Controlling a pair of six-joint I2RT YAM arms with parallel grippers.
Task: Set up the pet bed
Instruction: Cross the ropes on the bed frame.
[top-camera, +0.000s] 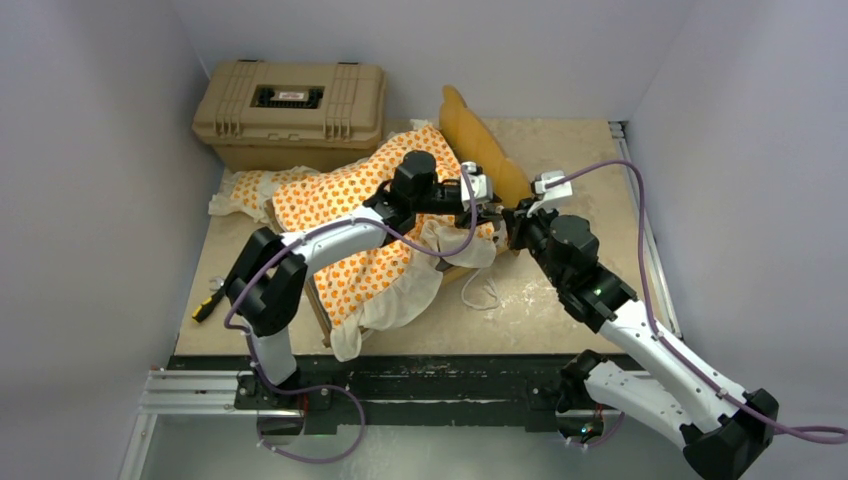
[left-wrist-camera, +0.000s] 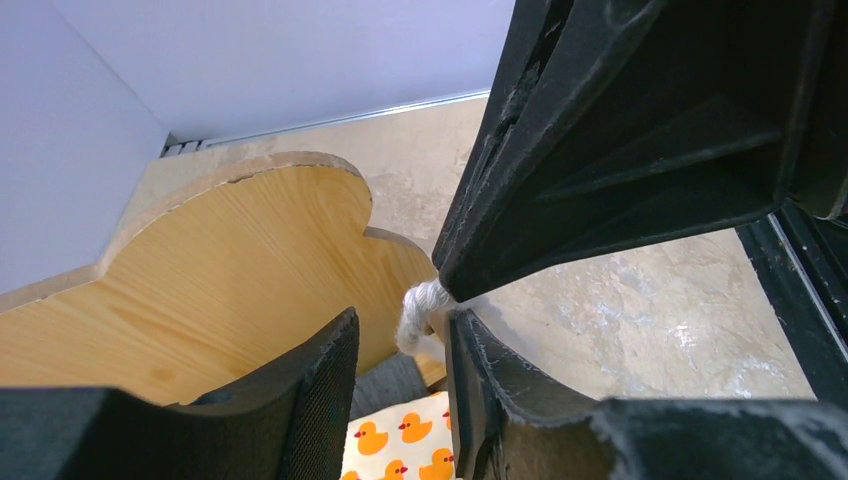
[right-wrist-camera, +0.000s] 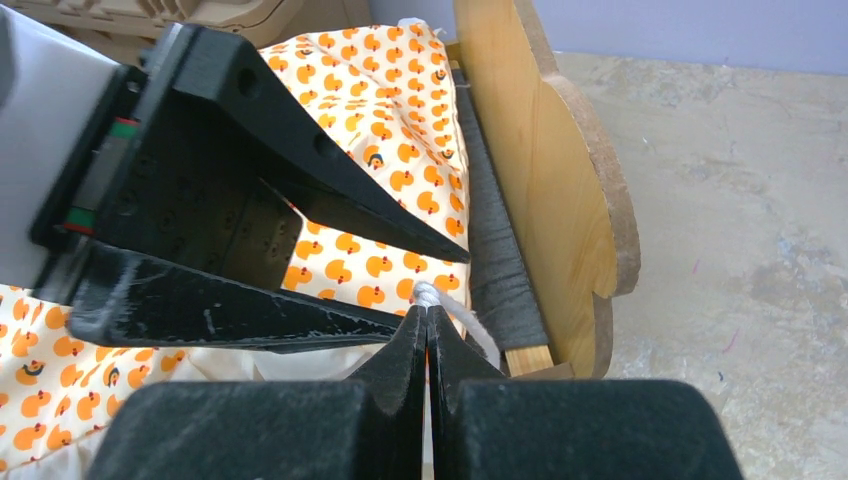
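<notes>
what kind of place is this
Probably a robot lab test cell: plain white walls enclose a scuffed tabletop, with the left arm and right arm bolted at its near edge.

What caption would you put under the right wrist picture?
The right gripper, shut on a white cord, beside the duck-print cushion and wooden headboard.
</notes>
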